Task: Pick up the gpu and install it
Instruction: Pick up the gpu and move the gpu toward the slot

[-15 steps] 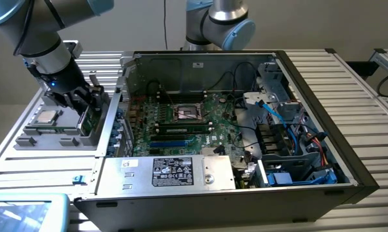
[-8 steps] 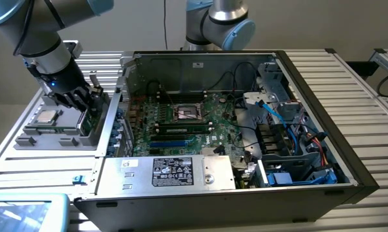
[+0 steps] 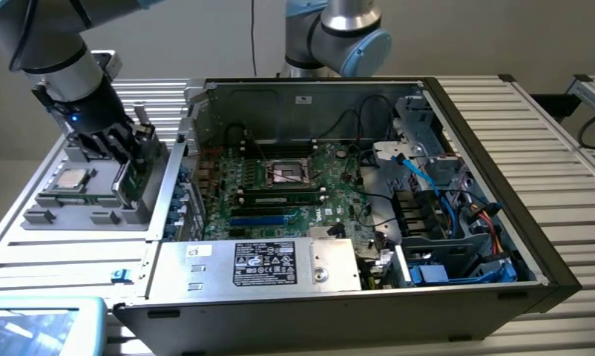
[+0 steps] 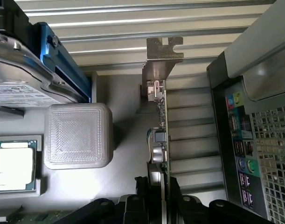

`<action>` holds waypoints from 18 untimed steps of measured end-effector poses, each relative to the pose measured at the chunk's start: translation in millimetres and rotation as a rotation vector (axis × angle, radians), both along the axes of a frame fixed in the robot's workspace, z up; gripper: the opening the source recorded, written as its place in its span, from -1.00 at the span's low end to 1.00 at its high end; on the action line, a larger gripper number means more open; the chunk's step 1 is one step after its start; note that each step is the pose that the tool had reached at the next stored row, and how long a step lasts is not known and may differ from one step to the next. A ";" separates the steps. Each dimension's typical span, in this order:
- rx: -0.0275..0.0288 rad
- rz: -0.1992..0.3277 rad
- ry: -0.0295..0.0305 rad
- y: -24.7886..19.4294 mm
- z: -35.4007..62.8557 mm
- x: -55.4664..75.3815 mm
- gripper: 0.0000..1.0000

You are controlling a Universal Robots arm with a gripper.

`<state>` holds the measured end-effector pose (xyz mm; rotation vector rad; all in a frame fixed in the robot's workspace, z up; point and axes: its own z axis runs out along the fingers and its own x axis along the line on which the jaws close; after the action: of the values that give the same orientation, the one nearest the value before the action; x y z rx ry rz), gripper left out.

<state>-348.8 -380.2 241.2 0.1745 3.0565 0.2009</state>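
Observation:
The gpu [image 4: 160,140] stands on edge in the grey holder [image 4: 128,154], a thin green card seen edge-on with its silver metal bracket [image 4: 163,51] at the far end. My gripper [image 4: 157,184] is over the card's near end, one black finger [image 4: 142,189] on each side, pressed against it. In the exterior view the gripper [image 3: 127,152] reaches down into the holder [image 3: 50,219] at that view's left, beside the open computer case [image 3: 495,222], with the gpu [image 3: 134,182] under it.
A processor chip [image 3: 75,178] lies in the holder, next to a grey drive [image 4: 21,88] with blue tabs. Inside the case are the motherboard [image 3: 277,200] with blue slots [image 3: 263,219], a power supply [image 3: 258,263] and cables [image 3: 426,178]. The case's rear panel [image 4: 254,140] stands close beside the card.

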 end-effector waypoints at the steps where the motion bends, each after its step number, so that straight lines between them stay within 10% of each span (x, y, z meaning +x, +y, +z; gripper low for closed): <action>1: -0.0001 0.000 0.0001 -0.3 4.3 0.0 -0.43; 18: -0.0001 -0.001 0.0003 -2.5 81.8 1.2 -0.43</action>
<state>-347.7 -382.7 323.0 0.1754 3.0567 0.2007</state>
